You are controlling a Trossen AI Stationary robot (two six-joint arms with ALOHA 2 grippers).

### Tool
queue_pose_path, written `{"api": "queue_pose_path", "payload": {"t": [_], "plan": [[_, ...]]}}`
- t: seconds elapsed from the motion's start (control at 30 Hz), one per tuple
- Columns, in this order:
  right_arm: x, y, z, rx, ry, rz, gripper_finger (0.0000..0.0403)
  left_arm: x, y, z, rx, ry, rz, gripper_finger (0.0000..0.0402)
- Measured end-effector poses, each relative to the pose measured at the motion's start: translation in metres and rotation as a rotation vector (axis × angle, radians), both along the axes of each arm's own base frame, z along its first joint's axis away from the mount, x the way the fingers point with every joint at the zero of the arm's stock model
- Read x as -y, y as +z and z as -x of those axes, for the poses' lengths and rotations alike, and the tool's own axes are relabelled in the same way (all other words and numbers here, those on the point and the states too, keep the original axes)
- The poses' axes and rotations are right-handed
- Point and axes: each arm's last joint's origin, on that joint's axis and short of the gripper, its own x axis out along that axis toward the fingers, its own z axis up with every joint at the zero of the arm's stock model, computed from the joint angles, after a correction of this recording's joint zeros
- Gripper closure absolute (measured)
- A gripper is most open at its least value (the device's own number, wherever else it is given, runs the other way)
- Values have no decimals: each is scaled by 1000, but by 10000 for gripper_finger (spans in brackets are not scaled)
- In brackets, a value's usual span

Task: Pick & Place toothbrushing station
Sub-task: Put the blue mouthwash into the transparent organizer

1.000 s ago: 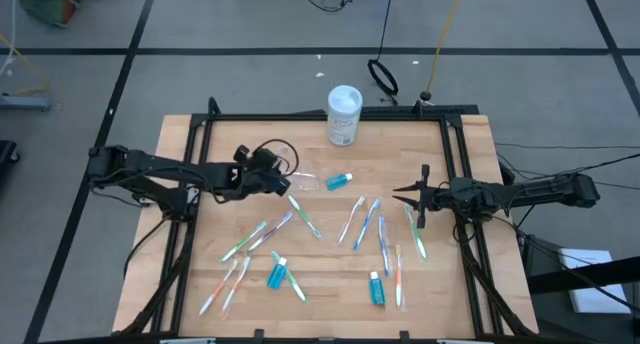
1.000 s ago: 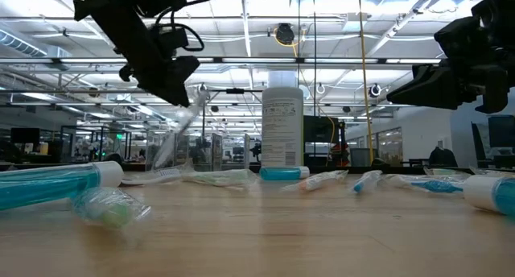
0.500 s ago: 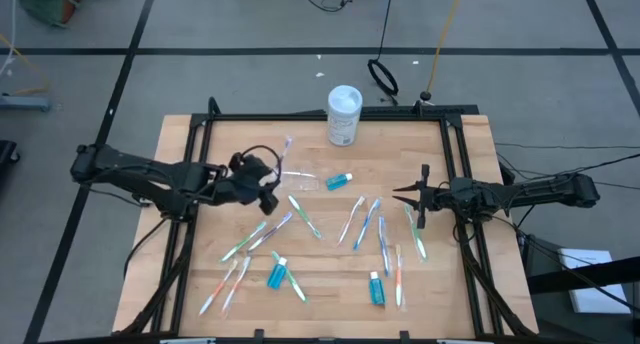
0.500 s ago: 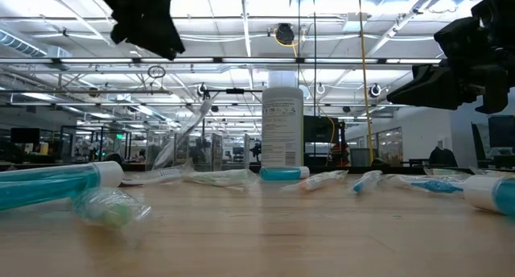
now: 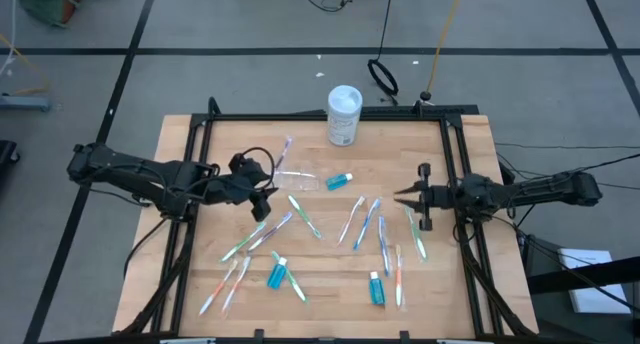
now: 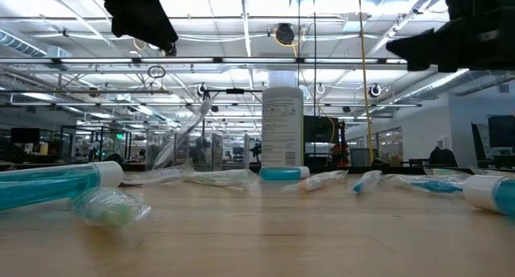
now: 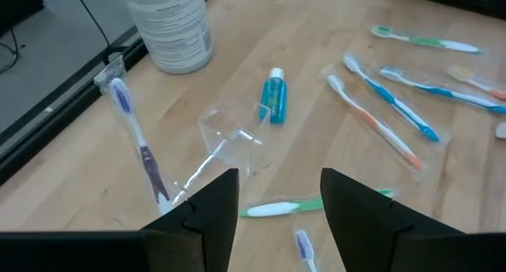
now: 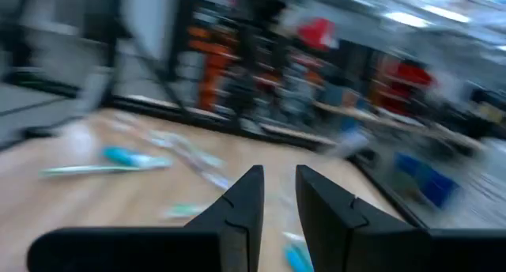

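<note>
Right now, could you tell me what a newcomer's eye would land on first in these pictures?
Probably the scatter of slim coloured toothbrushes and small teal toothpaste tubes across the wooden table. Next, the tall white labelled bottle at the far edge. Then the small clear plastic cup lying on its side, a purple toothbrush beside it, just ahead of the open left gripper.

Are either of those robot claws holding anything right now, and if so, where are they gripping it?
Nothing is held. The left gripper is open and empty above the clear plastic cup; the right gripper hangs over the toothbrushes with nothing between its fingers.
</note>
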Motion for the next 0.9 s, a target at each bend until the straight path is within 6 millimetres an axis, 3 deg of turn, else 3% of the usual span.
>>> {"api": "queue_pose_path", "payload": {"t": [0.07,0.33,0.47,0.6,0.8,0.9], "plan": [[-2,-1,-3,-5,68,25,337,-1,-2,-2,-12,4,-2,215],[-2,-6,-19,-7,44,-15,337,-8,0,-3,-4,11,-31,215],[-3,-19,-32,-128,45,-37,337,-10,3,-6,18,-11,-61,215],[-4,-11,-62,-175,45,-63,337,-9,5,-8,38,-34,-83,215],[-6,-16,-106,-287,37,-84,337,-9,5,-9,42,-37,-87,215],[-6,-23,-118,-330,35,-81,337,-9,6,-9,35,-48,-100,215]]}}
